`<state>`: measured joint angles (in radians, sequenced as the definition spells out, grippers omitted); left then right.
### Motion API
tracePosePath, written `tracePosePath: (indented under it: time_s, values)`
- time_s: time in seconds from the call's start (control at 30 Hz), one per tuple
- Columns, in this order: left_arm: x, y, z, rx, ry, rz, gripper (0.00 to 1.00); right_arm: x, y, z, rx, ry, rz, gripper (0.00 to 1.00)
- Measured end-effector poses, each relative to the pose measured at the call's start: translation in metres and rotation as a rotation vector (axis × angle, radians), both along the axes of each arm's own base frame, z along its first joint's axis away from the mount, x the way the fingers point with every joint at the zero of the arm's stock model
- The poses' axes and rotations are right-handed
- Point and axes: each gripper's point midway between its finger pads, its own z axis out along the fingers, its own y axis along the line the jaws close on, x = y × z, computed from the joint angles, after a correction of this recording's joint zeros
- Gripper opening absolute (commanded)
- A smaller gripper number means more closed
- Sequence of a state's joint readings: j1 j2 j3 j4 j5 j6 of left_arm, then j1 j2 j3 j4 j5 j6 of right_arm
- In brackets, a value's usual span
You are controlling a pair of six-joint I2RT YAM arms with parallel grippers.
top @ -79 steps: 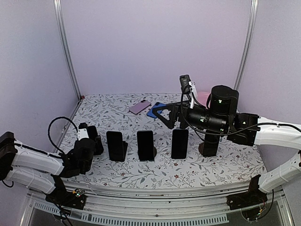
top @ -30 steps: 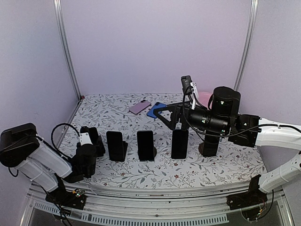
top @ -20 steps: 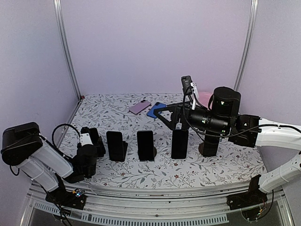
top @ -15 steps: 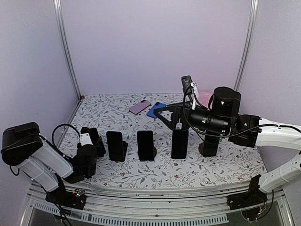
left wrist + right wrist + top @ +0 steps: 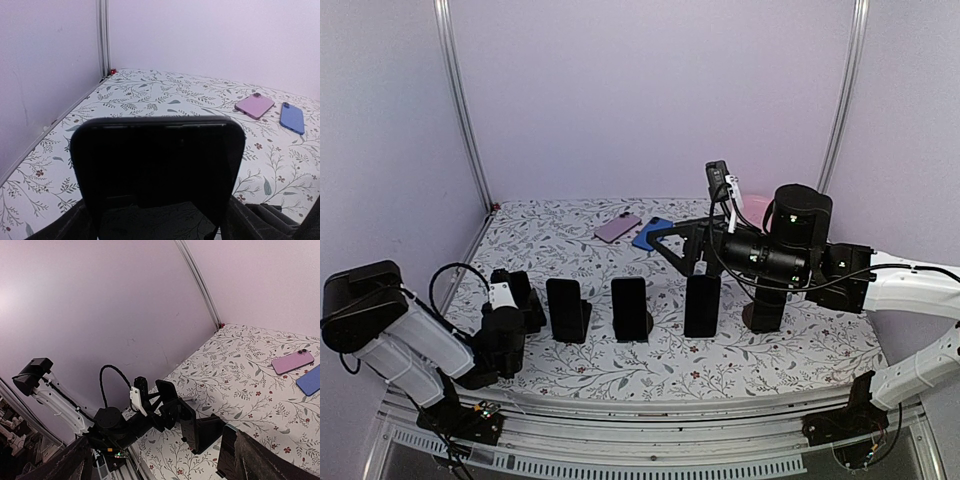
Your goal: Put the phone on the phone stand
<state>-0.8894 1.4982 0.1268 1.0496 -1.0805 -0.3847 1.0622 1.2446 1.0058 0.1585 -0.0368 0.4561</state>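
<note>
A black phone [image 5: 157, 165] stands upright at the left end of the row, filling the left wrist view. My left gripper [image 5: 157, 227] flanks its lower edges, one dark finger [image 5: 75, 225] on each side. Dark on dark hides whether the fingers touch it. From above, the same phone [image 5: 516, 292] sits at the left gripper [image 5: 518, 305]; its phone stand is hidden. My right gripper [image 5: 670, 245] hangs open and holds nothing, above the third standing phone [image 5: 702, 305]. In its own view the right gripper [image 5: 165, 467] looks across at the left arm's phone [image 5: 171, 390].
Three more black phones [image 5: 565, 308] [image 5: 630, 308] lean on stands in the row. A dark stand [image 5: 766, 312] sits under the right arm. A lilac phone [image 5: 617, 228] and a blue phone [image 5: 650, 233] lie flat at the back. Side walls close in on both sides.
Since the earliest frame the left arm's rear link has risen at the left edge, with the gripper staying at the leftmost phone. Over the last second nothing visibly moves.
</note>
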Motion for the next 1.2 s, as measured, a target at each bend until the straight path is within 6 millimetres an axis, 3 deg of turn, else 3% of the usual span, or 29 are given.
tracePosePath:
  time_s: [0.37,0.97,1.2]
  values:
    - [-0.001,0.000,0.004,-0.009,-0.006,-0.001,0.97,0.000,0.000,0.000,0.000,0.000,0.000,0.99]
    - [-0.006,0.006,0.011,-0.081,0.060,0.037,0.97,0.000,0.000,0.000,0.000,0.000,0.003,0.99]
    - [-0.005,0.004,0.032,-0.114,0.058,0.031,0.97,0.000,0.000,0.000,0.000,0.001,0.002,0.99]
